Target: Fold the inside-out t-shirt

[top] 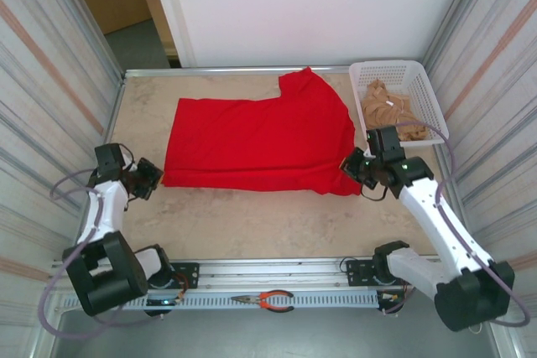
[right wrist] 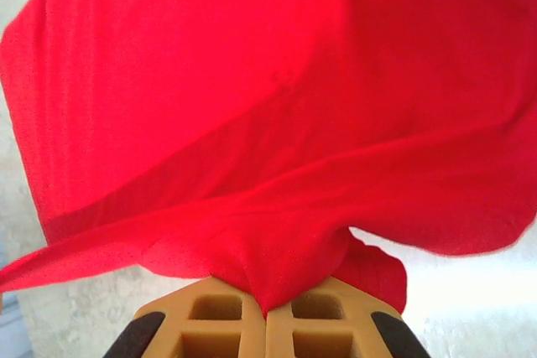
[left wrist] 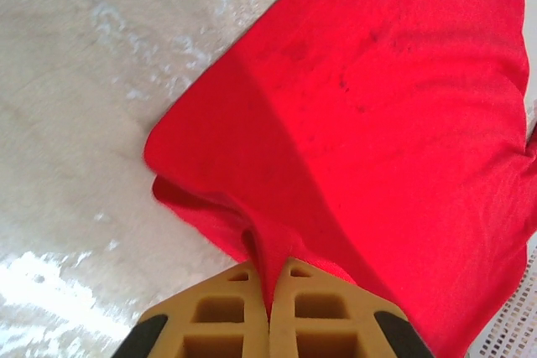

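The red t-shirt (top: 260, 140) lies spread across the middle of the table, one sleeve poking toward the back edge. No lettering shows on its upper side. My left gripper (top: 153, 177) is shut on the shirt's near left corner; in the left wrist view the cloth (left wrist: 369, 115) is pinched between the tan fingers (left wrist: 226, 312). At the near right corner my right gripper (top: 352, 165) is shut on the shirt, and the right wrist view has the red fabric (right wrist: 252, 123) bunched into the shut fingers (right wrist: 323, 324).
A white basket (top: 422, 81) holding a tan-beige garment (top: 388, 111) stands at the back right, close to the right arm. Red-handled pliers (top: 267, 299) lie on the rail at the near edge. Corrugated walls close in both sides.
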Controlling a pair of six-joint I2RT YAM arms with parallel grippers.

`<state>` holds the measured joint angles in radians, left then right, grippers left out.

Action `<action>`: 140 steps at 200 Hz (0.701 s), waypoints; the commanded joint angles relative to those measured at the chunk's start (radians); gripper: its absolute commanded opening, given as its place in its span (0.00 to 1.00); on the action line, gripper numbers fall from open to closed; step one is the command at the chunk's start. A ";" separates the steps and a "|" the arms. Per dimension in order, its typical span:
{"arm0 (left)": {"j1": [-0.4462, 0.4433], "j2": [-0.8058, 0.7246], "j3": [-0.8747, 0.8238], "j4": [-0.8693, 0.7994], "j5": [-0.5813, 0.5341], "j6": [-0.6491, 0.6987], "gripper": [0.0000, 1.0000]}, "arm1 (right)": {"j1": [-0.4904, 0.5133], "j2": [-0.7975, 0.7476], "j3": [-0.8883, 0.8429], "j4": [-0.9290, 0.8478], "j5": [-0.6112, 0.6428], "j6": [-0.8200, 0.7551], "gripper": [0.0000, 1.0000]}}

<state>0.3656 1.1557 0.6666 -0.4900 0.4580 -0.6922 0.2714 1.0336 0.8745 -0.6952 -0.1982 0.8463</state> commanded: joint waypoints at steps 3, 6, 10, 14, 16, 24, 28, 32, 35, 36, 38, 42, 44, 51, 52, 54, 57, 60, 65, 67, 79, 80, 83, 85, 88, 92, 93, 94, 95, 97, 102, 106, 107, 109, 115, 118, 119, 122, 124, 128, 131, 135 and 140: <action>0.004 0.088 0.058 0.082 0.047 0.038 0.00 | -0.034 0.102 0.050 0.088 -0.024 -0.065 0.00; 0.002 0.101 0.064 0.086 0.049 0.041 0.00 | -0.037 0.116 0.054 0.092 -0.023 -0.067 0.00; -0.003 0.118 0.076 0.088 0.050 0.044 0.00 | -0.044 0.132 0.057 0.102 -0.025 -0.070 0.00; -0.005 0.134 0.087 0.091 0.053 0.045 0.00 | -0.053 0.149 0.061 0.112 -0.029 -0.071 0.00; -0.007 0.143 0.092 0.095 0.055 0.047 0.00 | -0.057 0.158 0.062 0.116 -0.030 -0.071 0.00; -0.016 0.177 0.115 0.107 0.066 0.055 0.00 | -0.067 0.186 0.069 0.135 -0.029 -0.074 0.00; -0.020 0.193 0.128 0.108 0.067 0.057 0.00 | -0.072 0.203 0.074 0.143 -0.027 -0.076 0.00; -0.025 0.207 0.140 0.111 0.067 0.059 0.00 | -0.078 0.217 0.079 0.149 -0.026 -0.075 0.00; -0.029 0.217 0.149 0.112 0.067 0.061 0.00 | -0.082 0.229 0.085 0.152 -0.025 -0.076 0.00; -0.030 0.220 0.152 0.112 0.068 0.062 0.00 | -0.082 0.231 0.085 0.154 -0.025 -0.077 0.00; -0.033 0.226 0.159 0.113 0.066 0.064 0.00 | -0.085 0.239 0.089 0.157 -0.024 -0.079 0.00; -0.038 0.240 0.170 0.113 0.064 0.067 0.00 | -0.088 0.256 0.095 0.162 -0.021 -0.080 0.00; -0.043 0.246 0.176 0.113 0.062 0.068 0.00 | -0.089 0.263 0.098 0.165 -0.019 -0.081 0.00; -0.053 0.268 0.195 0.116 0.057 0.070 0.00 | -0.094 0.287 0.107 0.173 -0.011 -0.084 0.00; -0.053 0.271 0.199 0.117 0.055 0.071 0.00 | -0.095 0.291 0.109 0.174 -0.010 -0.084 0.00; -0.055 0.277 0.204 0.118 0.054 0.073 0.00 | -0.096 0.298 0.113 0.177 -0.008 -0.084 0.00; -0.059 0.287 0.212 0.119 0.051 0.073 0.00 | -0.098 0.312 0.119 0.183 -0.008 -0.086 0.00; -0.063 0.294 0.219 0.119 0.048 0.074 0.00 | -0.101 0.325 0.124 0.187 -0.006 -0.088 0.00; -0.070 0.312 0.232 0.121 0.044 0.075 0.00 | -0.104 0.350 0.136 0.191 -0.003 -0.090 0.00; -0.072 0.319 0.237 0.122 0.044 0.076 0.00 | -0.106 0.359 0.142 0.192 -0.003 -0.090 0.00; -0.088 0.366 0.267 0.141 0.048 0.080 0.02 | -0.112 0.425 0.178 0.209 0.006 -0.099 0.00; -0.089 0.370 0.270 0.141 0.047 0.080 0.02 | -0.113 0.431 0.181 0.211 0.007 -0.100 0.00; -0.094 0.382 0.281 0.142 0.044 0.081 0.04 | -0.113 0.448 0.191 0.218 0.009 -0.106 0.00; -0.097 0.391 0.287 0.142 0.038 0.084 0.06 | -0.114 0.459 0.197 0.221 0.011 -0.108 0.00; -0.102 0.403 0.298 0.144 0.036 0.086 0.08 | -0.116 0.479 0.215 0.225 0.012 -0.114 0.00; -0.105 0.421 0.311 0.153 0.030 0.088 0.12 | -0.118 0.504 0.232 0.233 0.009 -0.123 0.06; -0.106 0.425 0.315 0.155 0.030 0.090 0.14 | -0.118 0.510 0.236 0.235 0.009 -0.127 0.09; -0.107 0.430 0.319 0.157 0.029 0.091 0.15 | -0.119 0.516 0.240 0.235 0.008 -0.129 0.11; -0.107 0.433 0.321 0.159 0.029 0.091 0.15 | -0.119 0.521 0.243 0.236 0.007 -0.133 0.14; -0.109 0.444 0.329 0.161 0.029 0.091 0.19 | -0.119 0.530 0.251 0.239 0.005 -0.137 0.19; -0.111 0.471 0.347 0.166 0.032 0.091 0.25 | -0.118 0.550 0.271 0.240 0.006 -0.150 0.32; -0.112 0.490 0.365 0.169 0.039 0.091 0.29 | -0.119 0.559 0.281 0.240 0.005 -0.157 0.39; -0.111 0.496 0.368 0.168 0.041 0.091 0.31 | -0.118 0.561 0.285 0.240 0.005 -0.159 0.41; -0.112 0.503 0.377 0.168 0.044 0.091 0.32 | -0.118 0.564 0.287 0.239 0.005 -0.161 0.44; -0.111 0.527 0.400 0.163 0.055 0.096 0.38 | -0.117 0.560 0.293 0.234 0.003 -0.168 0.49; -0.110 0.536 0.414 0.158 0.058 0.101 0.41 | -0.115 0.554 0.291 0.231 0.005 -0.170 0.50; -0.111 0.538 0.417 0.156 0.059 0.103 0.42 | -0.114 0.551 0.290 0.229 0.005 -0.171 0.51; -0.110 0.545 0.428 0.148 0.065 0.109 0.44 | -0.112 0.540 0.288 0.223 0.007 -0.171 0.52; -0.110 0.548 0.437 0.142 0.066 0.114 0.44 | -0.109 0.533 0.286 0.221 0.009 -0.171 0.53; -0.109 0.551 0.453 0.129 0.067 0.123 0.45 | -0.104 0.515 0.278 0.214 0.011 -0.171 0.54; -0.108 0.550 0.461 0.119 0.067 0.129 0.46 | -0.101 0.499 0.270 0.209 0.012 -0.172 0.54; -0.106 0.542 0.469 0.108 0.063 0.136 0.47 | -0.095 0.478 0.259 0.203 0.013 -0.174 0.54; -0.105 0.526 0.471 0.096 0.054 0.145 0.48 | -0.088 0.450 0.243 0.195 0.015 -0.172 0.56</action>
<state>0.2550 1.7035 1.0729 -0.3466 0.5056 -0.6060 0.1585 1.5867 1.1332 -0.4690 -0.2012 0.7158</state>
